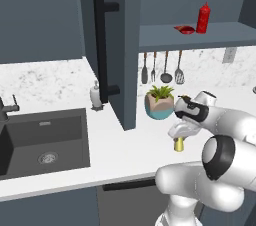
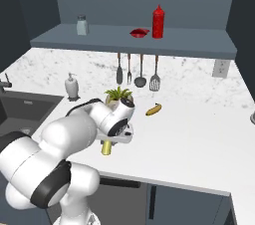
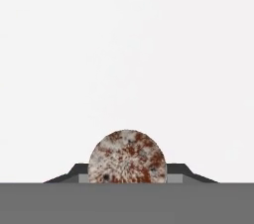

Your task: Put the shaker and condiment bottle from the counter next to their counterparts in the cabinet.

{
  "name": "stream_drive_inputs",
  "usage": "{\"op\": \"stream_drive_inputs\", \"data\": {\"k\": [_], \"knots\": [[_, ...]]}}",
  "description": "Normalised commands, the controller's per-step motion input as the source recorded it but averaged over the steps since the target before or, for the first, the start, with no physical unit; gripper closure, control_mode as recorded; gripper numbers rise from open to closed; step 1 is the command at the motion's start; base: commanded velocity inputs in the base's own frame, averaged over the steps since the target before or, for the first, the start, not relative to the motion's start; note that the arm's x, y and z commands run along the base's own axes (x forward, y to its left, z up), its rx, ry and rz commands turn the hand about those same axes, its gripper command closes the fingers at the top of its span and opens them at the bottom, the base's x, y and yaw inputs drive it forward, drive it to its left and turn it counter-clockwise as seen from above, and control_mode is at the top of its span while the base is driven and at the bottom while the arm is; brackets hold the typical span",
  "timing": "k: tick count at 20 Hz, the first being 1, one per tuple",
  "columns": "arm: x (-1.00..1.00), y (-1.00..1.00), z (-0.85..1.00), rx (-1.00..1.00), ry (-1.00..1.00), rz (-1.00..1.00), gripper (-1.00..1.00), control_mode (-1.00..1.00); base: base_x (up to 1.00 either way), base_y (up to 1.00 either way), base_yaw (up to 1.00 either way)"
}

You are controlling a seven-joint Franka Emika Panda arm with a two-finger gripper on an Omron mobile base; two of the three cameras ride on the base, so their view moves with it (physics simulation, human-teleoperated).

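Observation:
The small yellow-olive shaker (image 1: 178,144) (image 2: 106,148) stands upright on the white speckled counter (image 1: 125,142) (image 2: 199,139), in front of a potted plant. My gripper (image 1: 179,137) (image 2: 107,141) (image 3: 127,178) points straight down over it. In the hand view the shaker's round speckled cap (image 3: 127,156) sits between my two fingertips, which press on its sides. A red condiment bottle (image 1: 203,18) (image 2: 158,21) stands upright on the cabinet shelf (image 1: 215,35) (image 2: 199,42), next to a low flat red object (image 2: 139,32).
The cabinet door (image 1: 107,45) hangs open, its black bar handle left of the arm. A potted plant (image 1: 160,102) (image 2: 118,97), a banana (image 2: 153,110), a soap dispenser (image 1: 95,95) (image 2: 72,87), the sink (image 1: 45,140) and hanging utensils (image 2: 137,72) surround the spot. A grey-capped shaker (image 2: 82,25) stands on the shelf.

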Motion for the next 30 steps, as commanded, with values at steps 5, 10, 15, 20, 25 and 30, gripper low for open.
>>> {"op": "stream_drive_inputs", "data": {"k": [5, 10, 15, 20, 25, 30], "knots": [[-0.25, 0.04, 0.48, 0.11, 0.0, -0.01, 1.0, -1.0, 0.0, 0.0, 0.0], [-0.09, 0.27, 0.84, 0.01, -0.01, -0.04, 1.0, -1.0, 0.0, 0.0, 0.0], [-0.06, 0.27, 0.43, 0.0, -0.03, 0.0, 1.0, -1.0, 0.0, 0.0, 0.0], [-0.05, 0.17, 0.02, 0.0, -0.09, 0.0, 1.0, -1.0, 0.0, 0.0, 0.0], [0.13, 0.17, 0.38, 0.0, -0.1, -0.03, 1.0, -1.0, 0.0, 0.0, 0.0], [0.3, 0.07, 0.65, 0.0, -0.02, -0.04, 1.0, -1.0, 0.0, 0.0, 0.0]]}}
